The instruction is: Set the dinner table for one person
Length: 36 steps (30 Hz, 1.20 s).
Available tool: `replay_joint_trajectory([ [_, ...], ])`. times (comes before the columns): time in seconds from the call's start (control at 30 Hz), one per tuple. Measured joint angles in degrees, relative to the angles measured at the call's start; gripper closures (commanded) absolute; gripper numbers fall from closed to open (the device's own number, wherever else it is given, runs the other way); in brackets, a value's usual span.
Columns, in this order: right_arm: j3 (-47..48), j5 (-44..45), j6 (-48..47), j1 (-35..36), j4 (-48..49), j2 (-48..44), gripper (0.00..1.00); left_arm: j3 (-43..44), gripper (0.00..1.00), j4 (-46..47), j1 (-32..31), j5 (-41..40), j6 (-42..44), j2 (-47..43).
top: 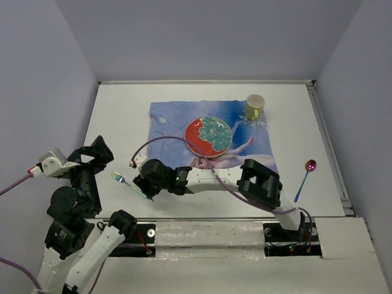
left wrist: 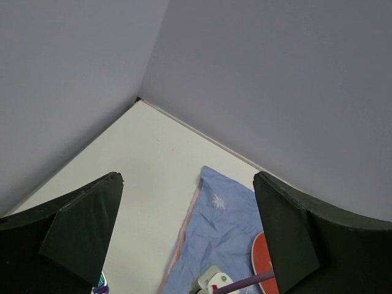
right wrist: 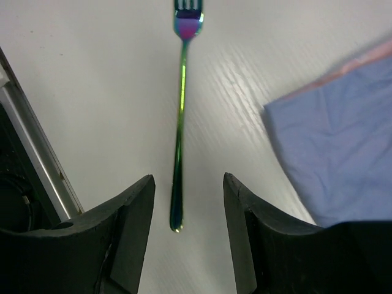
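Desk [top: 122, 122], off-white, is filling the middle of the top view from the arm bases up to the back wall. A blue mat [top: 177, 119] is lying at its centre, carrying a red and green plate [top: 208, 136] in the middle and a yellow cup [top: 255, 106] at its upper right corner. A spoon [top: 304, 177] is lying on the bare desk at the right, well apart from the mat. A fork [top: 131, 187] is lying at lower left of the mat, tines pointing to the upper left.

The right hand [top: 144, 184] is sitting at the fork's handle end. In the right wrist view this hand [right wrist: 187, 184] is standing open, with the fork [right wrist: 181, 116] running up the frame and its handle tip lying between the fingers [right wrist: 138, 202], gripped by neither.

The left hand [top: 101, 150] is hanging at the left edge, spread wide and holding nothing; in its own view [left wrist: 187, 184] it is facing the far corner.
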Motion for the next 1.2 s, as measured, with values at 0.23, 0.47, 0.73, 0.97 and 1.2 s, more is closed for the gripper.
replay_joint_trajectory([
  [0.23, 6.47, -0.28, -1.38, 1.66, 0.66, 6.60, 0.48, 2.67, 0.01, 0.33, 0.00, -4.66, 3.08, -1.36],
  [0.47, 12.37, -0.83, -3.19, 1.60, 0.85, 12.37, 0.48, 2.82, 0.01, 0.44, 0.00, -4.79, 3.21, -0.26],
  [0.73, 18.23, -0.28, -5.95, 2.25, 1.14, 17.25, 0.51, 2.51, 0.01, 1.36, 0.00, -3.56, 3.54, 3.02],
  [0.97, 18.23, 0.90, -6.58, 2.34, 1.14, 17.29, 0.66, 2.43, 0.01, 1.88, 0.00, -2.78, 3.78, 3.02],
  [1.2, 18.14, 2.67, -6.54, 2.34, 1.18, 17.38, 0.74, 0.11, 0.01, 2.97, 0.00, -1.51, 3.76, 2.86],
])
